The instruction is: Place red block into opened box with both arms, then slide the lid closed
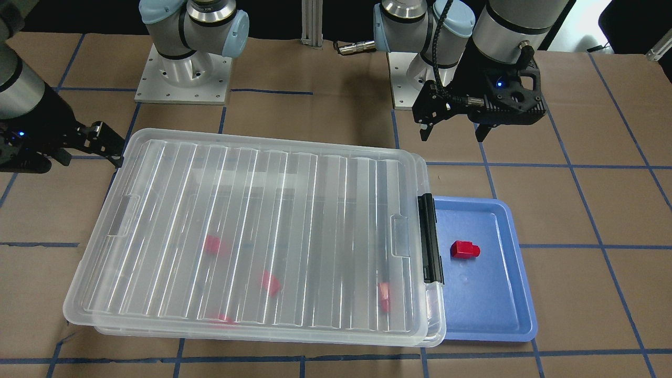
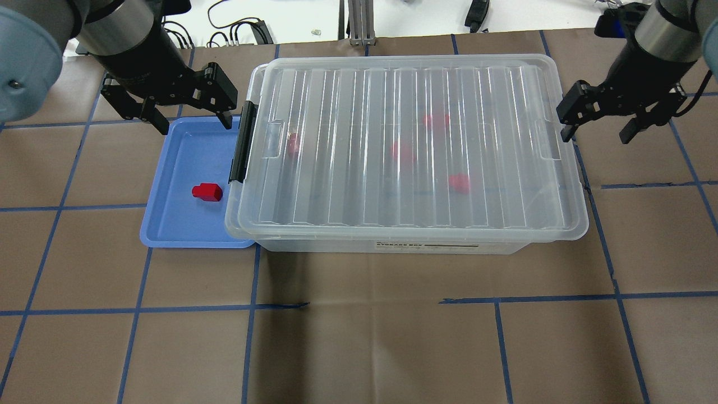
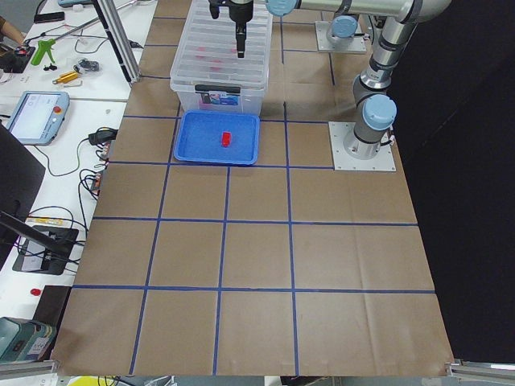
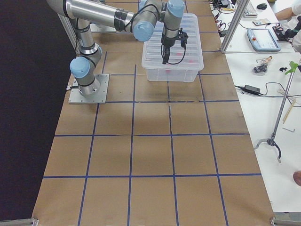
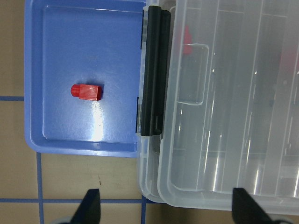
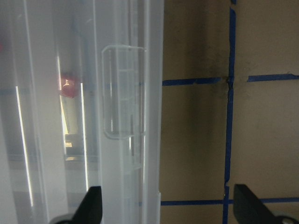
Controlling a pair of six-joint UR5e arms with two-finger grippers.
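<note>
Blocks first: from the overhead camera I count four red shapes blurred under the lid (image 2: 415, 140), so those are already in the box (image 2: 392, 246). One more red block (image 2: 206, 192) lies alone in the blue tray (image 2: 168, 224), which sits against the box at its 9 o'clock end. The lid covers nearly the whole box but sits a shade toward 3 o'clock, leaving a thin strip of rim bare beside the black latch (image 2: 242, 143). I'd call the closing almost done rather than done. If the tray block is meant to go in too, the lid would have to be slid back open first. My left gripper (image 2: 195, 127) hangs over the tray's 12 o'clock edge, jaws spread wide and holding nothing. The right gripper (image 2: 596, 137) hangs just off the lid's 3 o'clock end, equally wide and empty, touching nothing as far as I can judge. The table (image 2: 359, 348) is covered in brown paper marked into squares with blue tape. On the side cameras I see white benches along it with a handheld screen (image 3: 32, 115), cables and small tools.
</note>
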